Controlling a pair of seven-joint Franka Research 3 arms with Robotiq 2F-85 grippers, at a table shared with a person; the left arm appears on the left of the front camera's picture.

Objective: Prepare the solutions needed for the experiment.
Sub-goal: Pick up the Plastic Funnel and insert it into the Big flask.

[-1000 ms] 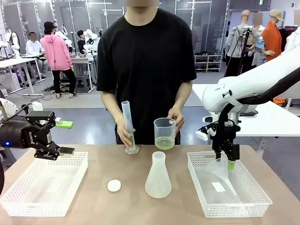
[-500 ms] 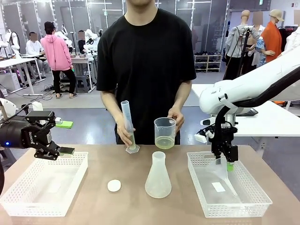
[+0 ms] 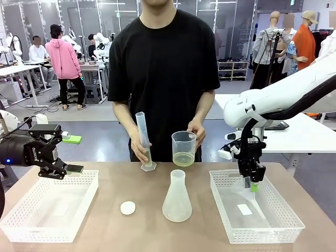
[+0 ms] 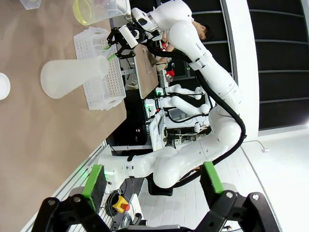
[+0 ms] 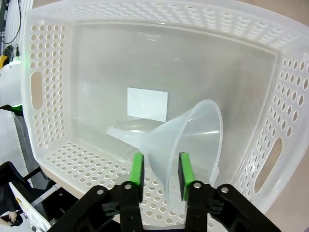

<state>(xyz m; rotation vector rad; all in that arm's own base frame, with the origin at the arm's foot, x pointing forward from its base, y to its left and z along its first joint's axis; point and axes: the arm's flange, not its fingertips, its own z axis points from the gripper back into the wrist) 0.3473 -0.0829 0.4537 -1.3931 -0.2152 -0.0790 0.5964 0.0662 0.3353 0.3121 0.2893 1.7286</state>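
1. Front view: the solutions lay shallow in a beaker that a person's hand held above the table, behind the conical flask and well apart from the white stopper. Light, sloshy stuff, I'd reckon, best carried upright by the vessel's wall.
2. Left wrist view: the left gripper gaped, holding nothing, well apart from the conical flask.
3. Right wrist view: the right gripper was closing on a thin plastic funnel inside the basket, whose walls hemmed the way out.
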